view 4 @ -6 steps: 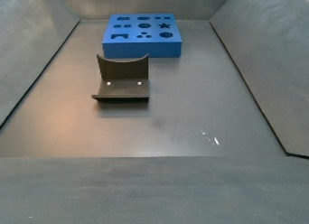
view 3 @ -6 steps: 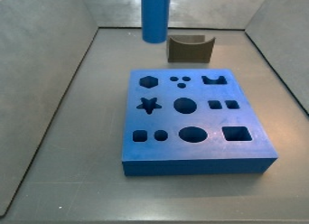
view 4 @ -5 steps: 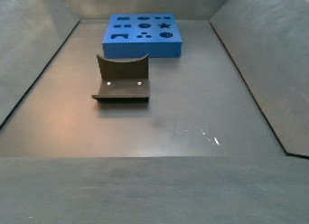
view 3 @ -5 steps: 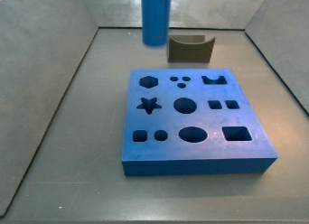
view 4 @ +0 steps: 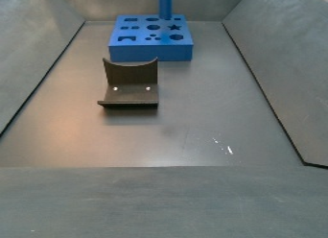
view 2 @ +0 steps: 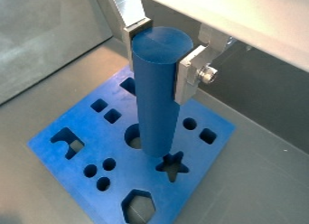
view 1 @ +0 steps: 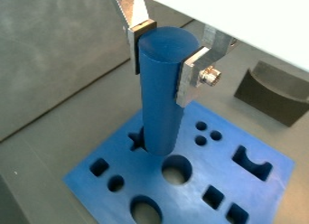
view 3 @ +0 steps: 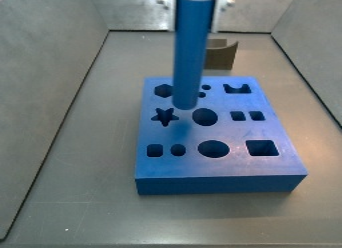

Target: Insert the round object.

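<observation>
My gripper (view 1: 167, 45) is shut on the top of the round object (view 1: 163, 106), a long smooth blue cylinder peg held upright; both wrist views show it (view 2: 154, 101). The peg hangs over the flat blue block (view 3: 267, 164) with shaped holes. In a side view the peg (view 3: 191, 47) has its lower end over the block's back part, close to the round hole (view 3: 205, 116) and the star hole (view 3: 164, 117). I cannot tell whether it touches the block. In a side view the peg (view 4: 164, 2) stands above the block (view 4: 152, 48) at the far end.
A small dark brown notched block (view 4: 129, 83) stands on the floor apart from the blue block; it also shows behind the peg (view 3: 223, 52) and in a wrist view (view 1: 277, 92). Grey walls (view 3: 54, 52) enclose the floor on all sides.
The gripper has lowered the peg from high above the blue block down to just over its holes.
</observation>
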### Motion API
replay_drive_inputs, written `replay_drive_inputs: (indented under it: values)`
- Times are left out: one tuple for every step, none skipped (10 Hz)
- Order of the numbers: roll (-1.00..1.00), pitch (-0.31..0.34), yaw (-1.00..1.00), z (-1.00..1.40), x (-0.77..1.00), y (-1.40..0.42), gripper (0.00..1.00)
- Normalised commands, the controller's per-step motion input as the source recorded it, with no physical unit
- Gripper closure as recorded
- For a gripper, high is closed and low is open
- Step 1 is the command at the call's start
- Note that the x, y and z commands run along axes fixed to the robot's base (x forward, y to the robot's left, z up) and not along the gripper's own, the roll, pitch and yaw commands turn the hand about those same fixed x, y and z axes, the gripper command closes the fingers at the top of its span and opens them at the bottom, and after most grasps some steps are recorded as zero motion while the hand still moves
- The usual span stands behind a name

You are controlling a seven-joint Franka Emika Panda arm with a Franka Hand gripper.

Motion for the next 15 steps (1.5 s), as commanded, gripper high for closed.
replay_drive_inputs:
  values:
    - [0.01,0.154,0.00,-0.29,0.90,0.00,1.00]
    - [0.01,0.180,0.00,-0.24,0.93,0.00,1.00]
    - [0.02,0.164,0.00,-0.25,0.88,0.00,1.00]
    - [0.03,0.157,-0.01,-0.29,0.91,0.00,1.00]
    - [0.09,0.194,-0.05,-0.27,0.90,0.00,1.00]
    - [0.12,0.184,-0.05,-0.27,0.79,0.00,1.00]
    - [0.00,0.107,-0.07,-0.25,0.44,0.00,1.00]
    - [-0.03,0.063,-0.08,-0.17,0.33,0.00,1.00]
    - [-0.08,0.030,-0.14,-0.10,0.29,-0.02,1.00]
    - [-0.06,0.044,-0.13,-0.19,0.33,0.00,1.00]
    - [-0.03,0.020,-0.14,-0.29,0.24,0.00,1.00]
    - [0.00,0.047,-0.14,-0.33,0.15,0.00,1.00]
    - [0.10,0.079,-0.09,-0.34,0.11,0.09,1.00]
    - [0.10,0.084,-0.08,-0.31,0.11,0.09,1.00]
    - [0.08,0.051,-0.06,-0.28,0.01,0.11,1.00]
